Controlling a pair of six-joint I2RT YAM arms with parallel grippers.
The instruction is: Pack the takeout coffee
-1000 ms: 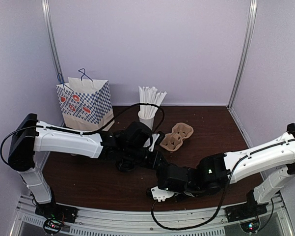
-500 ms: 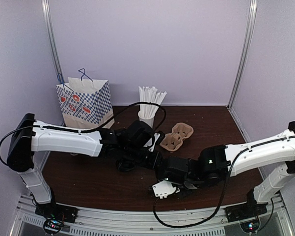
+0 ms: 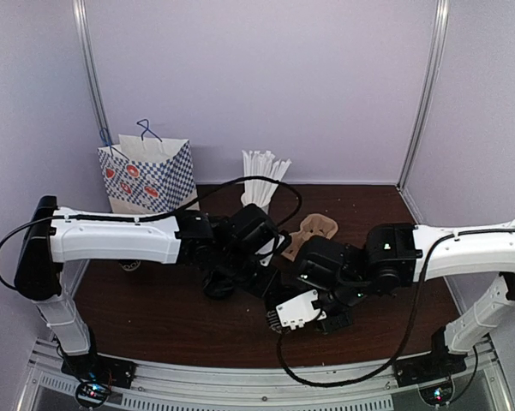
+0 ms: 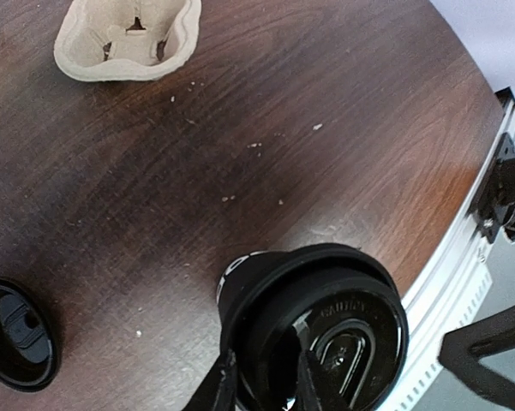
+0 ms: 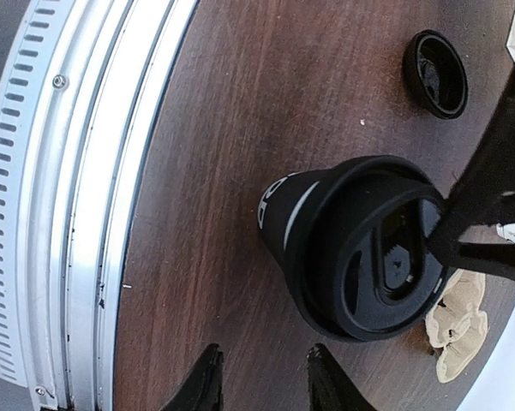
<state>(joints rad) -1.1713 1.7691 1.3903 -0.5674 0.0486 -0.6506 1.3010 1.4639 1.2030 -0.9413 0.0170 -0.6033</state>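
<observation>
The takeout coffee (image 4: 313, 321) is a black cup with white lettering and a black lid, standing on the table near its front edge. My left gripper (image 4: 261, 385) is partly open at the lid's rim, one finger outside and one on top of the lid. In the right wrist view the cup (image 5: 360, 244) stands beyond my right gripper (image 5: 264, 377), which is open, empty and apart from the cup. In the top view both grippers meet at the table's middle front, the left gripper (image 3: 268, 278) and the right gripper (image 3: 284, 301), and the cup is mostly hidden under them.
A loose black lid (image 4: 17, 334) lies left of the cup. A pulp cup carrier (image 3: 313, 231) sits behind, next to a white cup of straws (image 3: 259, 184). A checked paper bag (image 3: 150, 180) stands at the back left. The metal front rail (image 5: 60, 205) is close.
My right arm has lifted and swung away from the front edge toward the table's middle. My left arm has risen slightly.
</observation>
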